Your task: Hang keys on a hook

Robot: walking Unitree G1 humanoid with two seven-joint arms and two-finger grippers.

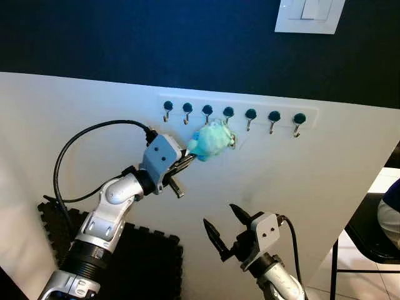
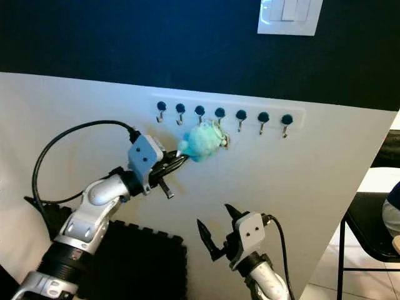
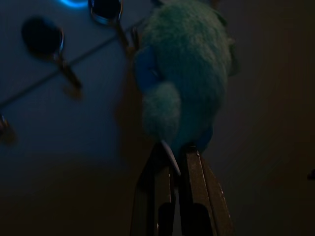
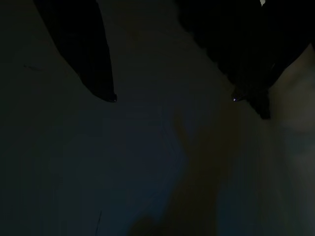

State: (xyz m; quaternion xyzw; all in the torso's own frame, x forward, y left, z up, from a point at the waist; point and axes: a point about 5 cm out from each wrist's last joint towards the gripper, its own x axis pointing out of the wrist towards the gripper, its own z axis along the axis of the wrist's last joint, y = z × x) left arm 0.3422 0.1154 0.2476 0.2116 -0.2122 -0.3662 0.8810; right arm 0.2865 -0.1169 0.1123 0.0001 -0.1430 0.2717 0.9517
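A fluffy turquoise keychain [image 1: 211,139] hangs against the white wall just under the row of small hooks [image 1: 229,115]. Its metal ring [image 1: 232,139] sits close below the fourth hook from the left; whether it is on the hook I cannot tell. My left gripper [image 1: 189,158] is shut on the lower end of the fluffy keychain [image 3: 184,88], its fingers [image 3: 197,191] pinching the fur. My right gripper [image 1: 224,226] is held low in front of the wall, open and holding nothing, its fingertips [image 4: 109,96] spread wide.
The hook rail [image 1: 300,119] carries several dark-capped hooks on the white wall. A light switch [image 1: 309,14] sits on the dark upper wall. A black foam mat [image 1: 140,256] lies at lower left. A chair [image 1: 369,234] and a seated person's edge [image 1: 390,212] are at right.
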